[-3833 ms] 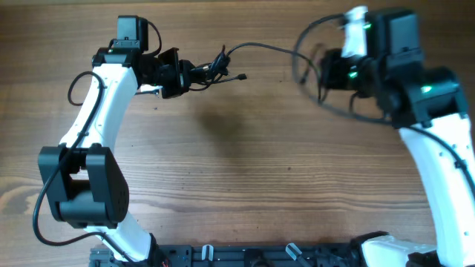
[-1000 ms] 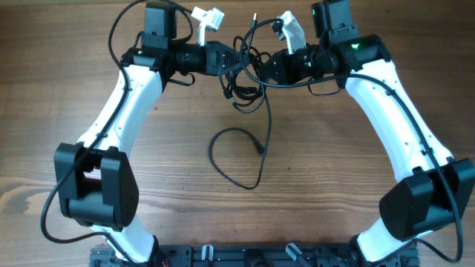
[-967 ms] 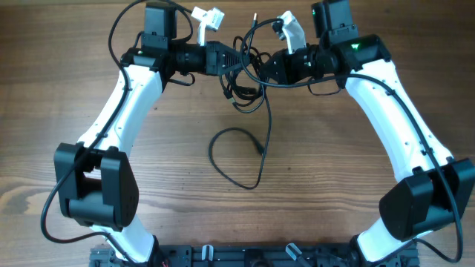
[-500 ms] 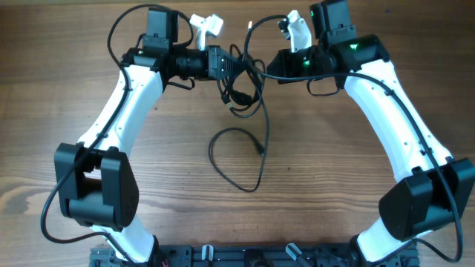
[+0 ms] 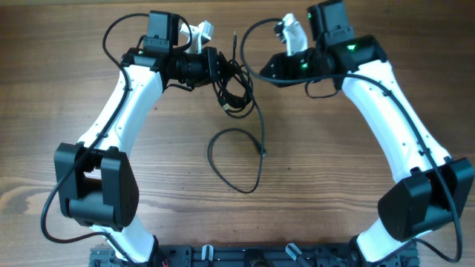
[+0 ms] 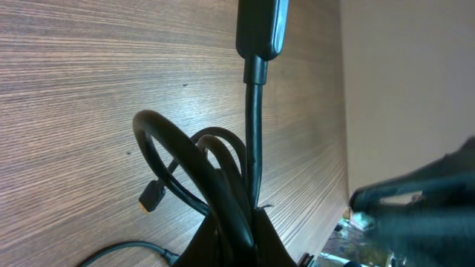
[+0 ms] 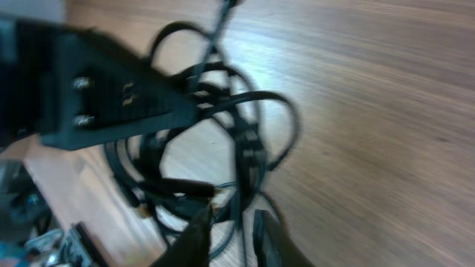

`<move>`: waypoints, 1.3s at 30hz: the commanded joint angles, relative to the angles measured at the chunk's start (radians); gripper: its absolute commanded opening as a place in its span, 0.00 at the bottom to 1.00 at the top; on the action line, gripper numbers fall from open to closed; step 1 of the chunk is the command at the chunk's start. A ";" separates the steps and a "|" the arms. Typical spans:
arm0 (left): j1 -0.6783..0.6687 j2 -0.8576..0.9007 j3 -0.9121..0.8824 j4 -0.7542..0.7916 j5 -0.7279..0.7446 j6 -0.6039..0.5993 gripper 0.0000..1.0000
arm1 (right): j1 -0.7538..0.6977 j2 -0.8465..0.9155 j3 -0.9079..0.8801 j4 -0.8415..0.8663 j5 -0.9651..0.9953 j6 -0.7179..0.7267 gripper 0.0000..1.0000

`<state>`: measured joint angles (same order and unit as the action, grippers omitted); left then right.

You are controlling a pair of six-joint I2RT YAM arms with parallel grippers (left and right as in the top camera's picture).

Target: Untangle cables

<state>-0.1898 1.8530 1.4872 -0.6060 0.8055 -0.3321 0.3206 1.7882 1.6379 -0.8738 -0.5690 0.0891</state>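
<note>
A knot of thin black cables [image 5: 236, 89] hangs at my left gripper [image 5: 217, 65], which is shut on it; in the left wrist view the jaws [image 6: 237, 233] pinch several strands [image 6: 223, 178], with a long plug [image 6: 261, 26] and a small plug [image 6: 151, 196] sticking out. From the knot a loose loop [image 5: 223, 159] lies on the table and ends in a plug [image 5: 261, 152]. My right gripper [image 5: 266, 72] is just right of the knot. In the right wrist view its fingertips [image 7: 236, 222] are almost together with a strand [image 7: 239, 174] between them.
Wooden table [image 5: 334, 185]. Thicker black robot wires arc beside each wrist [image 5: 246, 48]. The left gripper's black body [image 7: 111, 89] fills the upper left of the right wrist view. A rail [image 5: 245, 256] runs along the front edge.
My right gripper has pulled back to the right, away from the knot. My left gripper has drawn the knot a little to the left. The loop on the table has stayed put.
</note>
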 commanded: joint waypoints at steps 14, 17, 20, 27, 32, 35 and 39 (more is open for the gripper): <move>-0.084 0.031 0.003 -0.162 -0.298 0.005 0.50 | -0.014 0.021 0.003 0.012 0.131 0.131 0.39; -0.087 0.069 0.003 -0.190 -0.303 0.015 0.51 | -0.014 0.021 0.003 0.009 0.132 0.130 0.39; -0.083 0.100 0.003 -0.196 -0.303 0.015 0.51 | -0.014 0.021 0.003 0.002 0.132 0.123 0.39; -0.083 0.120 0.003 -0.196 -0.340 0.040 0.36 | -0.014 0.021 0.003 -0.002 0.143 0.121 0.43; -0.085 0.120 0.003 -0.200 -0.347 0.040 0.29 | -0.014 0.021 0.003 -0.002 0.155 0.121 0.46; -0.097 0.121 0.003 -0.203 -0.349 0.040 0.27 | -0.014 0.021 0.003 -0.002 0.155 0.121 0.47; -0.134 0.124 0.003 -0.196 -0.405 0.032 0.26 | -0.014 0.021 0.003 -0.001 0.155 0.121 0.48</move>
<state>-0.2886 1.9675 1.4876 -0.8078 0.4561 -0.3122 0.3031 1.7882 1.6379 -0.8745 -0.4316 0.2085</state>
